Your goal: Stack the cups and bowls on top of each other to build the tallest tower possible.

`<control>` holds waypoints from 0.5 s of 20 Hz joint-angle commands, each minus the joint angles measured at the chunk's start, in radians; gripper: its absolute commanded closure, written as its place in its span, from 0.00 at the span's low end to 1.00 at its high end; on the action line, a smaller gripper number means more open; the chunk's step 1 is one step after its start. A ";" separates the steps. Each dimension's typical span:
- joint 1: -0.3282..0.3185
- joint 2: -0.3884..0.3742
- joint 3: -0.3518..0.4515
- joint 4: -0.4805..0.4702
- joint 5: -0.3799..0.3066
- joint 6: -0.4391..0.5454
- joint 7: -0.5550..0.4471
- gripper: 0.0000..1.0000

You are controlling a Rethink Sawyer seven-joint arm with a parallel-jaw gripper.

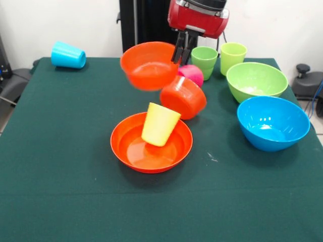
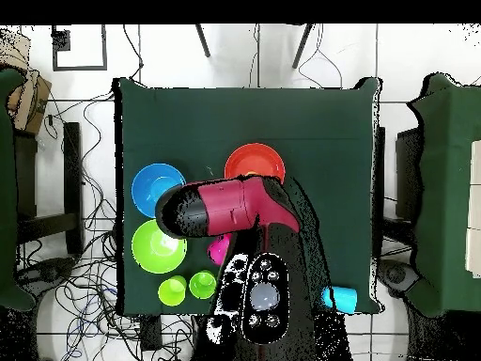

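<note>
Gripper (image 1: 180, 54) clamped on the rim of a small orange bowl (image 1: 150, 65), held tilted in the air at about 11 o'clock above the wide orange bowl (image 1: 151, 142). Front view alone shows this grasp; from overhead, hidden beneath the red and black arm (image 2: 230, 209), with only part of the wide orange bowl (image 2: 255, 162) peeking out at 12 o'clock of it. Yellow cup (image 1: 160, 124), smooth and tapered, narrow end down and leaning inside the wide bowl. Second small orange bowl (image 1: 183, 97) tipped on its side just behind, touching a pink cup (image 1: 191, 74) lying down. Two light green cups (image 1: 204, 61) upright at 1 o'clock, lime green bowl (image 1: 256, 80) and blue bowl (image 1: 273, 122) at 3 o'clock, all glossy plastic. Sky blue cup (image 1: 67, 55) on its side at 10 o'clock, well apart, on the dark green cloth-covered table (image 1: 60, 166).
</note>
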 commanded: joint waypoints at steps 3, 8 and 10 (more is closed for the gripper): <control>-0.030 0.008 0.104 -0.044 0.014 -0.052 0.011 1.00; -0.026 0.006 0.102 -0.040 0.009 -0.059 0.020 1.00; -0.023 0.002 0.101 -0.039 0.009 -0.054 0.021 1.00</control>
